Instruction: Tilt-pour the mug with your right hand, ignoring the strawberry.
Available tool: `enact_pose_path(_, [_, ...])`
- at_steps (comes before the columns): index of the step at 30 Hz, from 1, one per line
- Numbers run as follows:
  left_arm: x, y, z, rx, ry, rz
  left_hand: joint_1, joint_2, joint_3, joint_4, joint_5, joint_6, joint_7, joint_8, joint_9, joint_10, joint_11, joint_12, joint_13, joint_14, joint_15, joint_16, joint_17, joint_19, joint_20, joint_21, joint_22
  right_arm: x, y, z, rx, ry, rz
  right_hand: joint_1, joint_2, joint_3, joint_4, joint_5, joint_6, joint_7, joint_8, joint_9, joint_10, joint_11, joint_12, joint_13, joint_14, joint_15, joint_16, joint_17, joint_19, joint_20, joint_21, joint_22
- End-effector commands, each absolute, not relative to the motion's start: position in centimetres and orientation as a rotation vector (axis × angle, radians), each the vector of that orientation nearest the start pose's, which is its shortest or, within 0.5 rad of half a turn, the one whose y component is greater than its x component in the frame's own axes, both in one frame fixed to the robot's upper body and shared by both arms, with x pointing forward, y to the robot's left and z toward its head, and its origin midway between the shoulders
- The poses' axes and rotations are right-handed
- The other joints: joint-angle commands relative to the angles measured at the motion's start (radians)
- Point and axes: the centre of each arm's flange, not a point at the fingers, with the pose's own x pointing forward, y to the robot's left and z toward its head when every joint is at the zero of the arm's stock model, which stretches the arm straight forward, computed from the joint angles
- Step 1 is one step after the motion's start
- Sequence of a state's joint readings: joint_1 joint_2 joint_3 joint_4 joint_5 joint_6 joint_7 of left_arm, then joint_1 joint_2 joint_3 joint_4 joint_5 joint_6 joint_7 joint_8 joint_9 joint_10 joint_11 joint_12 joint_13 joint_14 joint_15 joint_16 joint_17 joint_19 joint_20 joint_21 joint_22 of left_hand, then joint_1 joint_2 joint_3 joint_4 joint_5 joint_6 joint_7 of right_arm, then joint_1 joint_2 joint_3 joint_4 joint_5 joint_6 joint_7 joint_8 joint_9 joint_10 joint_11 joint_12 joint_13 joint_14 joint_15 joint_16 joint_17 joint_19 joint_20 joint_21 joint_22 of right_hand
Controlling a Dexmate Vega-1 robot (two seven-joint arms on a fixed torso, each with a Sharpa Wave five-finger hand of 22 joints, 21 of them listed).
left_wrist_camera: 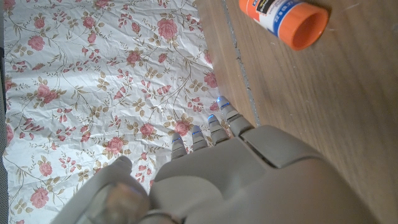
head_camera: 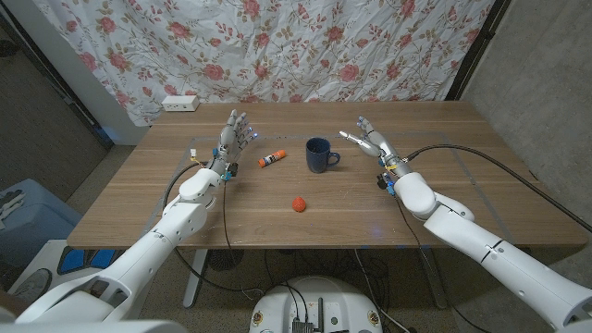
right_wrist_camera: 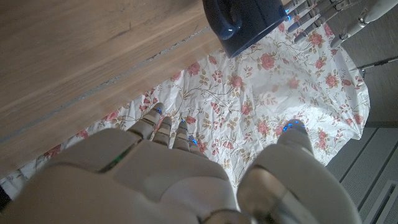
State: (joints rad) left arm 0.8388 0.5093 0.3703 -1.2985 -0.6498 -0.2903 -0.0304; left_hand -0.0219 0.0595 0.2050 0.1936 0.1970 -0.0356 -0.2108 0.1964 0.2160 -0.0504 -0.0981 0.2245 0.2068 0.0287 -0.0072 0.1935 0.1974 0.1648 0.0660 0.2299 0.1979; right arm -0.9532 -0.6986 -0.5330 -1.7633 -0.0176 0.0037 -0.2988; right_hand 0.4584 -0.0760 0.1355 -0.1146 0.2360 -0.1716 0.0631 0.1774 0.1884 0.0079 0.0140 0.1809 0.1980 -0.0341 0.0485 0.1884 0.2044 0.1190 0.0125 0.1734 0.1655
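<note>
A wooden counter (head_camera: 481, 176) is carrying three small things, its grain running across its width. A dark blue mug (head_camera: 320, 154) is standing upright on it, just beside the right hand (head_camera: 370, 141) on that hand's inner side, its handle pointing toward the hand. A glue stick (head_camera: 272, 159) with an orange cap is lying on its side between the mug and the left hand (head_camera: 233, 139), closer to the left hand. A red strawberry (head_camera: 298, 204) is sitting on the bare wood nearer the robot than both hands, roughly midway between them and apart from the mug. A black cable (head_camera: 504, 162) is trailing over the counter beyond the right hand's outer side.
</note>
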Motion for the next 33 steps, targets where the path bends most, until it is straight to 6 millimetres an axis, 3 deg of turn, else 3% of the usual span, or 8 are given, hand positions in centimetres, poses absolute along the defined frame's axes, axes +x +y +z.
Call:
enact_pose_path(1, [65.3,29.0,-2.7,-0.042,-0.594,-0.207,-0.003,0.119,0.006,0.001,0.004,-0.002,-0.007,0.006,0.003,-0.004,-0.007,0.004,0.004,0.008,-0.004,0.005,0.005,0.009,0.0,0.006,0.003,58.3,-19.9,-3.9,-0.798,-0.684,0.074,0.013,0.003,0.005,-0.011,0.008,-0.014,0.007,0.007,0.002,-0.01,0.006,0.003,0.002,-0.007,0.004,0.006,0.002,-0.003,0.002,0.006,0.001])
enact_pose_path(12, [65.3,29.0,-2.7,-0.042,-0.594,-0.207,-0.003,0.118,0.006,0.001,0.004,-0.002,-0.008,0.007,0.003,-0.004,-0.005,0.004,0.004,0.008,-0.005,0.005,0.005,0.009,-0.001,0.006,0.003,58.2,-18.9,-4.4,-0.834,-0.696,0.089,0.054,-0.001,0.019,-0.035,0.01,-0.041,0.022,0.012,0.005,-0.037,0.039,0.005,0.007,-0.034,0.032,0.003,0.003,-0.03,0.027,0.003,0.001])
enact_pose_path(15, [65.3,29.0,-2.7,-0.042,-0.594,-0.207,-0.003,0.118,0.006,0.001,0.004,-0.002,-0.007,0.006,0.003,-0.003,-0.006,0.004,0.004,0.008,-0.004,0.005,0.005,0.009,-0.001,0.006,0.003,58.3,-18.7,-4.4,-0.853,-0.699,0.115,0.09,0.008,0.036,-0.047,0.001,-0.04,0.027,0.021,0.007,-0.052,0.063,0.009,0.012,-0.058,0.057,0.001,0.005,-0.042,0.038,0.004,0.002])
enact_pose_path(23, [65.3,29.0,-2.7,-0.042,-0.594,-0.207,-0.003,0.118,0.006,0.001,0.004,-0.002,-0.007,0.006,0.003,-0.003,-0.006,0.004,0.004,0.008,-0.003,0.005,0.005,0.009,-0.001,0.006,0.003,58.2,-17.7,-4.8,-0.865,-0.706,0.137,0.128,0.02,0.056,-0.055,-0.013,-0.044,0.041,0.026,0.009,-0.074,0.082,0.009,0.017,-0.081,0.075,0.002,0.008,-0.06,0.055,0.005,0.002])
enact_pose_path(33, [65.3,29.0,-2.7,-0.041,-0.594,-0.207,-0.003,0.118,0.006,0.001,0.004,-0.003,-0.007,0.006,0.003,-0.003,-0.008,0.004,0.004,0.008,-0.004,0.005,0.005,0.009,-0.001,0.006,0.003,58.3,-16.9,-5.3,-0.861,-0.713,0.15,0.14,0.005,0.059,-0.052,-0.033,-0.042,0.04,0.033,0.013,-0.083,0.104,0.016,0.023,-0.079,0.094,0.012,0.011,-0.086,0.116,0.003,0.003])
